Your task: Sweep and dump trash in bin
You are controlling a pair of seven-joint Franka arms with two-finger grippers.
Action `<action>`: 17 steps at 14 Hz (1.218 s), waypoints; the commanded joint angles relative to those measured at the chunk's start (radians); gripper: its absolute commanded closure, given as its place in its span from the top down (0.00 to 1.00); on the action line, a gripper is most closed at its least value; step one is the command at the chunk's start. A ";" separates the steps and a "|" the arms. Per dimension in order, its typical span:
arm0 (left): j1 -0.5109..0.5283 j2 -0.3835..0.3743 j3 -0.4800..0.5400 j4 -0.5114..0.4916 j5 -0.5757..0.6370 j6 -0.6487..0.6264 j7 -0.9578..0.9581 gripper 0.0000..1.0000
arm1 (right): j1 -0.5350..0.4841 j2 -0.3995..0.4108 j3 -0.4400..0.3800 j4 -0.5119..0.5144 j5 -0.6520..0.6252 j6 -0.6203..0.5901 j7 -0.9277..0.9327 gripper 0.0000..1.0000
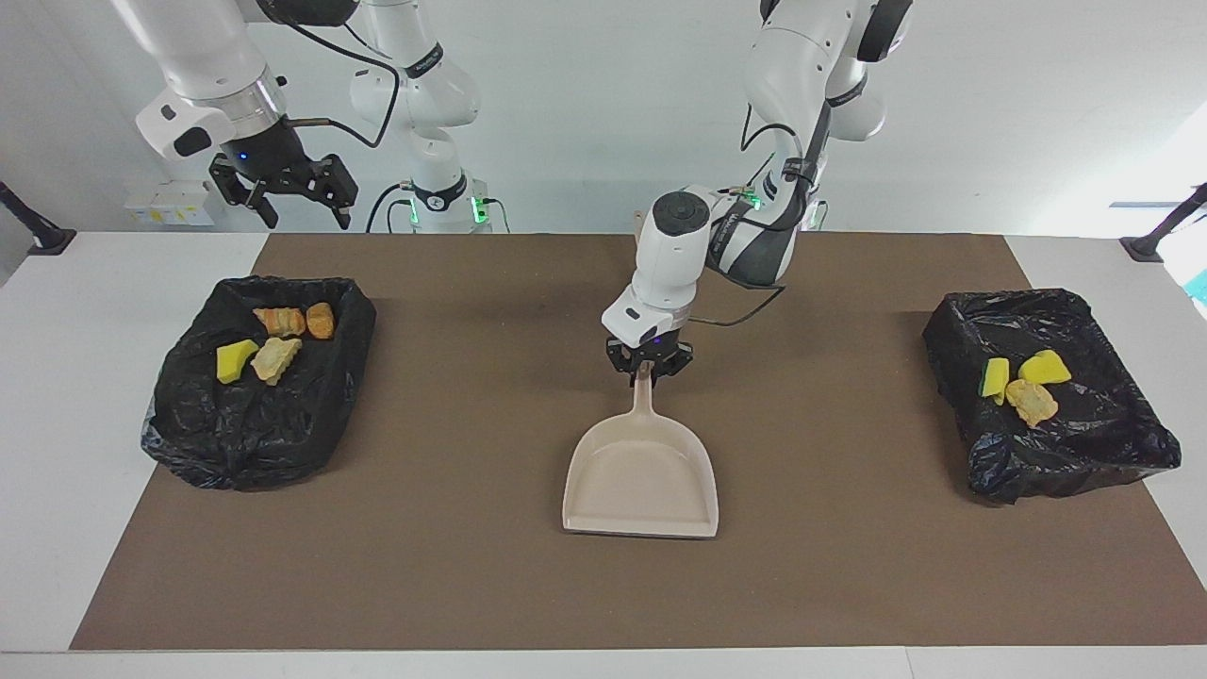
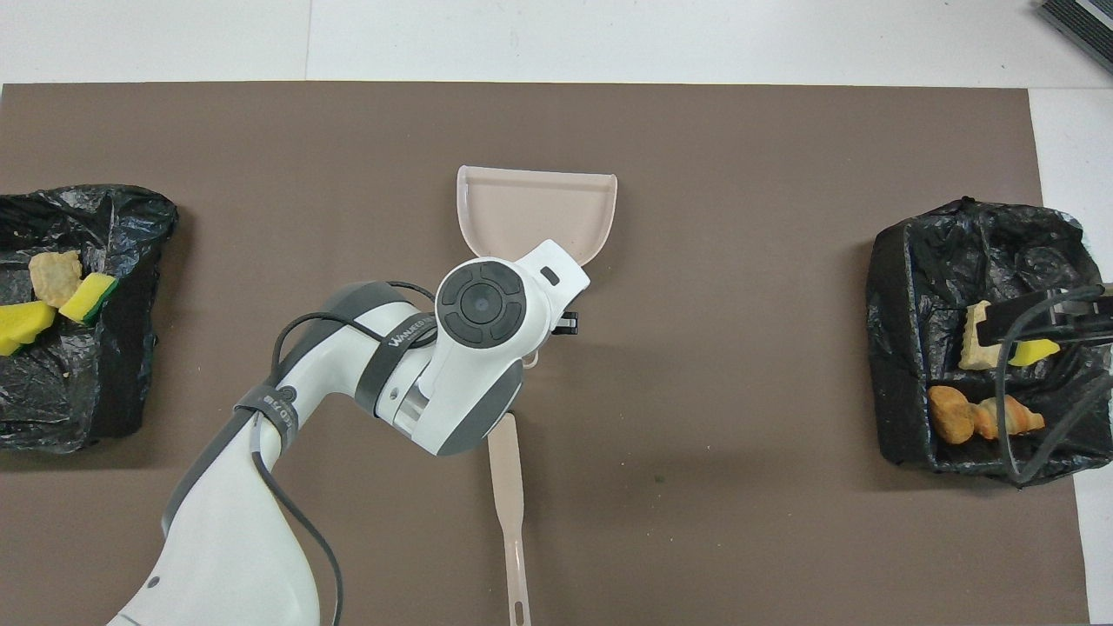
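The left gripper (image 1: 647, 370) pinches the empty dustpan's (image 1: 641, 476) handle mid-table, while the trash (image 1: 272, 341), light, soft chunks best scooped rather than pinched, lies in both bins (image 1: 189, 415); the right gripper (image 1: 288, 203) waits wide open.

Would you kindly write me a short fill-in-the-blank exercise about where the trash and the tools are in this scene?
1. The left gripper is shut on the handle of the ____.
2. The bin at the right arm's end holds ____ pieces of trash.
3. The bin at the left arm's end holds ____ pieces.
4. The inside of the dustpan is ____.

Missing words: dustpan; four; three; empty
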 commanded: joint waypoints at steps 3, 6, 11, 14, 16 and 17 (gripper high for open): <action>0.004 -0.024 0.023 -0.005 -0.021 -0.011 -0.015 1.00 | -0.012 -0.025 0.005 -0.031 0.018 0.026 0.002 1.00; 0.063 -0.074 0.025 0.000 -0.021 -0.105 -0.011 1.00 | -0.012 -0.025 0.005 -0.031 0.018 0.026 0.002 1.00; 0.177 -0.152 0.034 0.000 -0.018 -0.240 0.006 1.00 | -0.012 -0.025 0.005 -0.031 0.018 0.026 0.002 1.00; 0.259 -0.214 0.034 -0.008 -0.018 -0.329 0.130 1.00 | -0.012 -0.025 0.005 -0.031 0.018 0.026 0.002 1.00; 0.323 -0.255 0.032 -0.014 -0.018 -0.389 0.239 1.00 | -0.012 -0.025 0.005 -0.031 0.018 0.026 0.002 1.00; 0.355 -0.277 0.034 -0.014 -0.018 -0.421 0.302 1.00 | -0.012 -0.025 0.005 -0.031 0.018 0.026 0.002 1.00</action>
